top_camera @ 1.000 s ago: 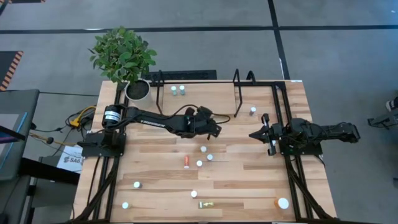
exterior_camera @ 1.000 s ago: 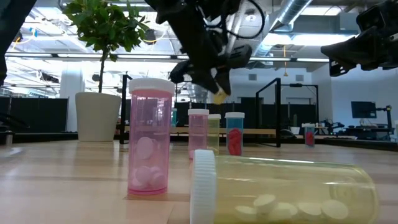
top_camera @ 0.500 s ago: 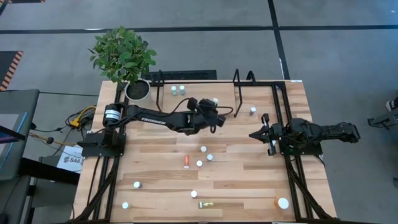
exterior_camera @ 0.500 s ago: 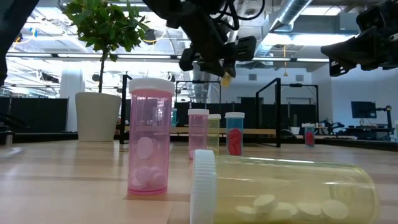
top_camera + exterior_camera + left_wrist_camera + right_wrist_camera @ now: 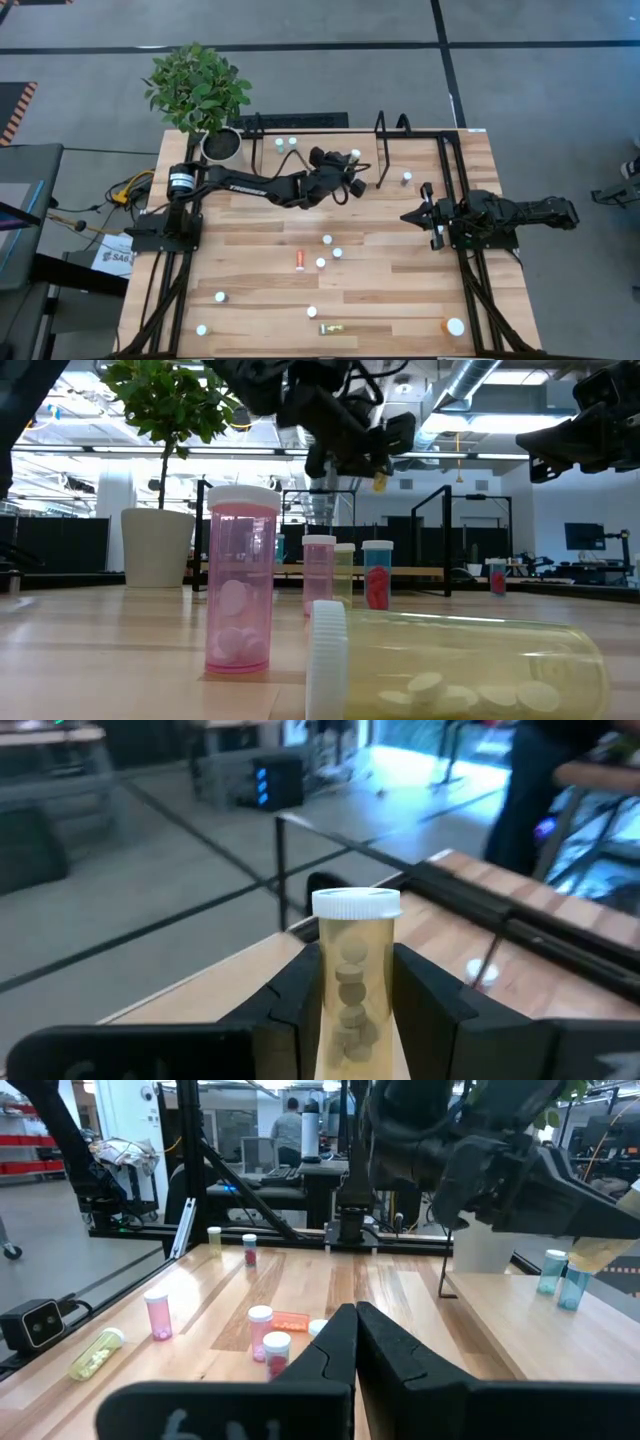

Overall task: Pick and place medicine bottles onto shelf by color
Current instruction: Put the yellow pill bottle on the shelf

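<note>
My left gripper (image 5: 350,165) is over the shelf (image 5: 318,138) at the table's far side, shut on a yellow medicine bottle with a white cap (image 5: 355,155). The bottle also shows in the left wrist view (image 5: 353,985). Two bottles (image 5: 285,143) stand on the shelf's left part. One bottle (image 5: 406,178) stands to the right of the shelf's right end loop. Several more bottles stand or lie on the tabletop, among them a red one (image 5: 300,259) and a yellow one (image 5: 333,328) on their sides. My right gripper (image 5: 424,215) is shut and empty at the table's right side. My left gripper pinches the yellow bottle's body (image 5: 352,1005) below the cap between its two fingers (image 5: 298,995), one on each side. The fingers reach in from the table's left and near side. The bottle stands about upright, cap up, lifted clear; its bottom (image 5: 379,482) shows under the gripper.
A potted plant (image 5: 200,95) stands at the far left corner. The shelf's black end loops (image 5: 385,140) rise beside my left gripper. A larger orange bottle (image 5: 455,326) stands at the near right corner. Black frame rails (image 5: 455,180) run along the table's right side.
My left gripper has carried the yellow bottle toward the table's far edge and a little to the right, rising somewhat, from over the table's middle to over the shelf. The bottle has stayed between the fingers, cap up.
</note>
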`<state>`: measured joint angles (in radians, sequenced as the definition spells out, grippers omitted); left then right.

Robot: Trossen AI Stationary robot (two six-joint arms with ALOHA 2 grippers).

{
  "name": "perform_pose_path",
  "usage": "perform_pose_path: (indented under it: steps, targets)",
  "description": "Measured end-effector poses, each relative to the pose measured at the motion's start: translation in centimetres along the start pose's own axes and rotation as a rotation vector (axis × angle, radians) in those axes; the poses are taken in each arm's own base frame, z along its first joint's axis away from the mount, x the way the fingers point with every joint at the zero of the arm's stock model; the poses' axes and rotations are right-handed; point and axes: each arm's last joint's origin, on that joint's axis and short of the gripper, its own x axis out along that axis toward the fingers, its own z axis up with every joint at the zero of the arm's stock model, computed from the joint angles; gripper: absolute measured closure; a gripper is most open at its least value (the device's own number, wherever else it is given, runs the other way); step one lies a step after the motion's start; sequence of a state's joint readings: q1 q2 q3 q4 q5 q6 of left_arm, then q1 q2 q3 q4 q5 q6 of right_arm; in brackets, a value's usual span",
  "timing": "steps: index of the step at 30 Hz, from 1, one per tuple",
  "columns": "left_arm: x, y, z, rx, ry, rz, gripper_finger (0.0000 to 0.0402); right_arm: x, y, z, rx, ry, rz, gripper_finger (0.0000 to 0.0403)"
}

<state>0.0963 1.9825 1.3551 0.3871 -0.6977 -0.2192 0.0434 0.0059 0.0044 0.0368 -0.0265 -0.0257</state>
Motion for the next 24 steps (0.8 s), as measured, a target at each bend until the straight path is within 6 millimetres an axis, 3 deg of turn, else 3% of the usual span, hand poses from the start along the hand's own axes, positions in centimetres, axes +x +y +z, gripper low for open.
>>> perform_pose_path:
  steps: [12,24]
  targets:
    - [0.3,4.0,-3.7,-0.01,-0.137,-0.285,0.0315,0.0,0.0,0.0,0.0,0.0,0.0,0.0377]
    - [-1.1,5.8,-6.1,0.108,-0.204,-0.31,0.0315,0.0,0.0,0.0,0.0,0.0,0.0,0.0377]
